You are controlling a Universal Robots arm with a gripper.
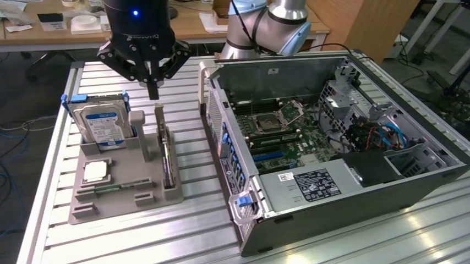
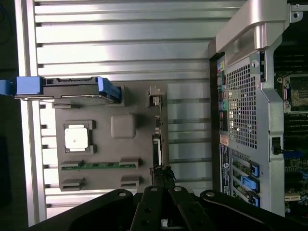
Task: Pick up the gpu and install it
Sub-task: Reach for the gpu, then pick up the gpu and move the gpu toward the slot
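The gpu (image 1: 166, 151) stands on its edge in a slot of the grey holder tray (image 1: 121, 206), its pale metal bracket end (image 1: 158, 113) toward the back. In the wrist view the gpu (image 2: 157, 139) appears edge-on as a thin strip. My gripper (image 1: 153, 93) hangs well above the front end, its fingers pressed together and holding nothing. In the wrist view my gripper (image 2: 161, 185) lines up with one end of the card.
A silver hard drive (image 1: 103, 124) with a blue label stands in the tray beside the gpu. A CPU (image 1: 97, 171) and a green memory stick (image 2: 98, 165) lie there too. The open computer case (image 1: 331, 143) sits on the exterior view's right, motherboard exposed.
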